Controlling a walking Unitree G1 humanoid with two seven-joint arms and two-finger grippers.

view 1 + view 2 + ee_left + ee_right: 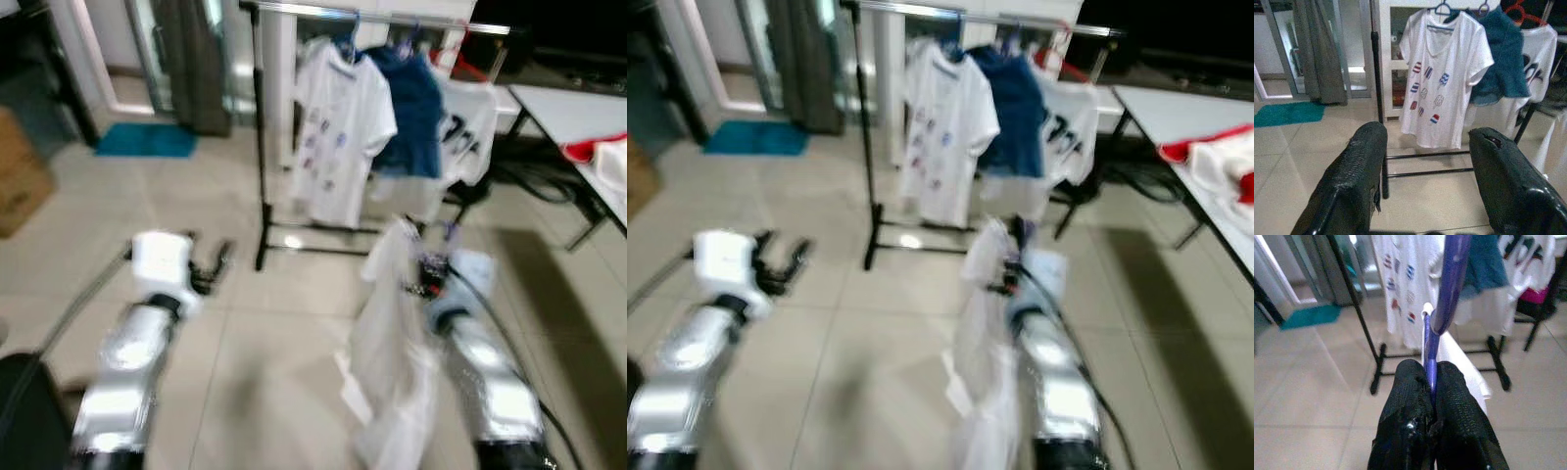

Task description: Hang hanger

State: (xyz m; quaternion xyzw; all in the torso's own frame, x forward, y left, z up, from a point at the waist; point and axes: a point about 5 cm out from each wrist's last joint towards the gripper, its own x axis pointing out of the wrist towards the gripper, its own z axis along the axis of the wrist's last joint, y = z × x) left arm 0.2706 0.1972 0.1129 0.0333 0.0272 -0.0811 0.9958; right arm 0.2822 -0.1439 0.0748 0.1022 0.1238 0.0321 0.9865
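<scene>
1. We hold our right gripper (1431, 382) pinched tight on a thin purple plastic hanger (1447, 289), which rises from between the two black fingers and leans toward the rack ahead.

2. A white garment (392, 333) hangs from that hanger and drapes down along our silver right arm (490, 377), its lower part trailing near the floor; the head views are blurred, so we cannot tell what kind of garment it is.

3. Our left gripper (1425, 181) is raised in front of us on the left with its two black fingers (1352, 181) spread wide apart and nothing between them. In the left eye view it sits above the pale tiled floor (255, 372), well apart from the rack.

4. Ahead stands a black metal clothes rack (260, 147) with a silver top bar, its black foot resting on the tiles.

5. Three garments already hang on it: a white T-shirt with small red and blue prints (1442, 78) nearest the black upright, a dark blue top (1503, 58) beside it, and a white shirt with black markings (468, 127) at the far end.

6. A teal floor mat (147, 140) lies by the doorway to the left of the rack, beside a grey curtain (1317, 54).

7. A white table (1195, 113) stands at the right with red and white cloth (1225, 157) on it.
</scene>
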